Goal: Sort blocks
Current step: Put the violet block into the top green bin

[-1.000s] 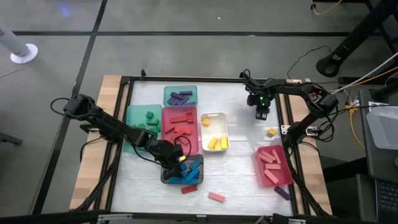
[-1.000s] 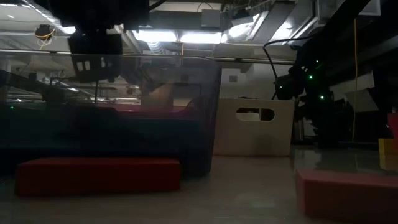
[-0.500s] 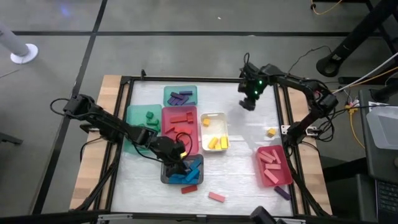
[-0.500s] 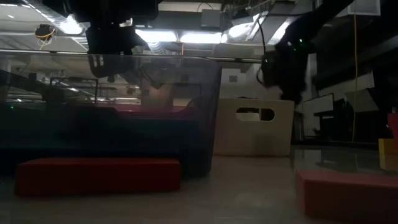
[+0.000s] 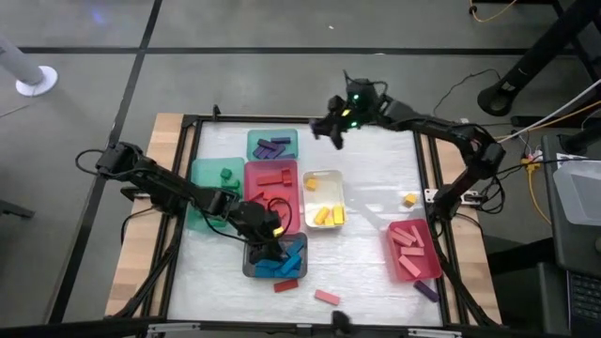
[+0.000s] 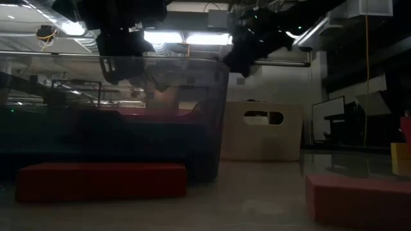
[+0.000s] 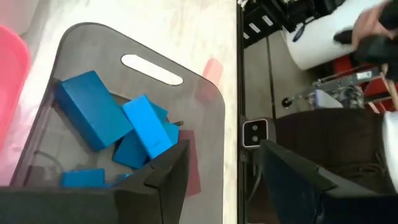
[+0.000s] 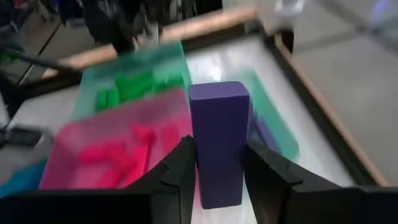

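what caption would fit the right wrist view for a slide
Right tool shut on a purple block, carried with the red tray and green tray beyond it.

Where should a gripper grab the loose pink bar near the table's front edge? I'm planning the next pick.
Take the pink bar across its short width at mid-length, coming straight down from above. It lies flat on bare table, slightly angled, with free space along both long sides; the red bar and grey tray sit apart from it. Turn the gripper to match the bar's angle.
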{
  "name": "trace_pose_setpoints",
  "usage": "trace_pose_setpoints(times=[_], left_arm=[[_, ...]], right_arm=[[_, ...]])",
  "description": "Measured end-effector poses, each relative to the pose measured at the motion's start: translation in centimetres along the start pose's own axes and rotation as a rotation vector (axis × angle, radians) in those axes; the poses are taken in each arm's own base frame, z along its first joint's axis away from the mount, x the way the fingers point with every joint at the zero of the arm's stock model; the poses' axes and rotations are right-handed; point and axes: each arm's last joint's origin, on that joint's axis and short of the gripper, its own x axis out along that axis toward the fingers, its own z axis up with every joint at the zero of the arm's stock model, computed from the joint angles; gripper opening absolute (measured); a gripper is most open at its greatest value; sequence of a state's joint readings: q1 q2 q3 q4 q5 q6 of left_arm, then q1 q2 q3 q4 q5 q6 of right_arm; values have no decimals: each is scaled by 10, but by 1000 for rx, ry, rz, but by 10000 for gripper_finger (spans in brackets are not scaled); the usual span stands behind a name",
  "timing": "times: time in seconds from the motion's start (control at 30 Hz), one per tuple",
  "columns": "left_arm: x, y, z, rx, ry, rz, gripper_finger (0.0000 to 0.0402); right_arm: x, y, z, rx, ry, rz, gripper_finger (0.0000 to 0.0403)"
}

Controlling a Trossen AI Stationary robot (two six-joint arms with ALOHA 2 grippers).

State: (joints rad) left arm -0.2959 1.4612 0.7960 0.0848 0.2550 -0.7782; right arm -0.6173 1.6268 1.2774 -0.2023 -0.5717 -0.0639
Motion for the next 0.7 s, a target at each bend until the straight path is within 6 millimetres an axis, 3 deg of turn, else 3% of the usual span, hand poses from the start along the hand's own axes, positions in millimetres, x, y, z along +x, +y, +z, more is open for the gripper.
trace_pose_setpoints(times=[0.23, 0.4, 0.57, 0.7], left_arm=[[-4, 11, 2, -12, 98, -19, 182], [-5, 15, -4, -41, 181, 0, 182], [-3, 12, -11, -41, 220, 4, 182], [-2, 7, -15, -27, 234, -7, 182]], right_arm=[[63, 26, 4, -128, -176, -100, 116], [101, 20, -16, -136, -189, -167, 115], [116, 11, -30, -117, -163, -298, 133], [120, 9, -32, -118, -171, -308, 159]])
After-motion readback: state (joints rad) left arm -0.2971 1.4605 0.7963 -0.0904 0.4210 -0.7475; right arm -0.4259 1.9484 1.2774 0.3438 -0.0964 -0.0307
